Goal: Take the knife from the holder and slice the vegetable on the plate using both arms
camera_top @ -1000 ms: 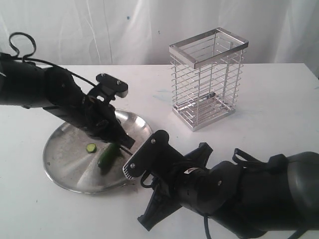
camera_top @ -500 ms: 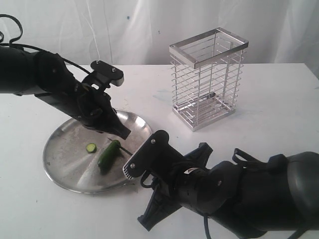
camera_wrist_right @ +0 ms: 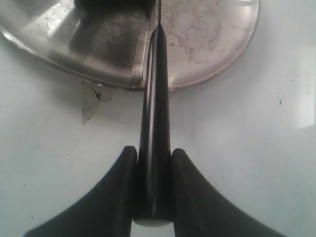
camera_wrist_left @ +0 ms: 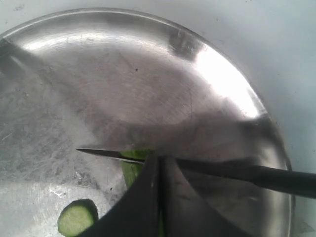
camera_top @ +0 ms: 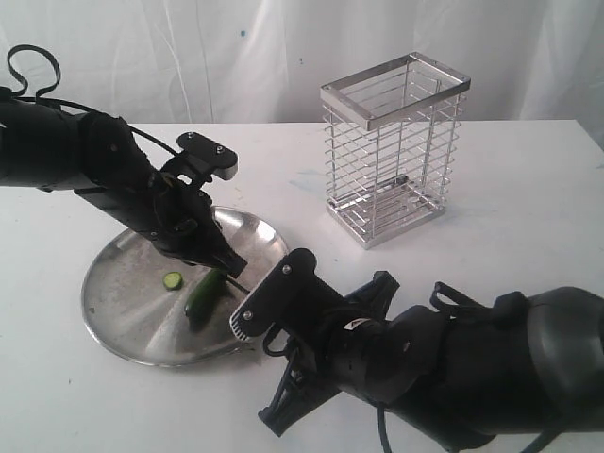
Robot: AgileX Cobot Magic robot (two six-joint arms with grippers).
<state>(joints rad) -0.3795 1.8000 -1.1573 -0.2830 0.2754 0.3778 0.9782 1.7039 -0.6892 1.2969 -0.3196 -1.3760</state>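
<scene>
A dark green vegetable [camera_top: 202,295] lies on the steel plate [camera_top: 118,326], with a cut round slice [camera_top: 173,280] beside it. My left gripper [camera_wrist_left: 159,160] is shut, its black fingers [camera_wrist_left: 143,197] pressed together right over the vegetable [camera_wrist_left: 131,172], which they mostly hide. My right gripper [camera_wrist_right: 153,150] is shut on the black handle of the knife [camera_wrist_right: 154,123]. The knife's narrow blade [camera_wrist_left: 106,153] lies across the vegetable's top, just past the left fingertips. The wire holder [camera_top: 392,151] stands empty at the back right.
The right arm [camera_top: 406,363] fills the near table in front of the plate. The left arm [camera_top: 85,165] reaches in from the left over the plate. A small clear scrap [camera_wrist_right: 91,102] lies on the white table by the plate's rim [camera_wrist_right: 212,69].
The left gripper lifted off the vegetable half a second ago and has come back down onto it. The right arm with the knife has barely moved.
</scene>
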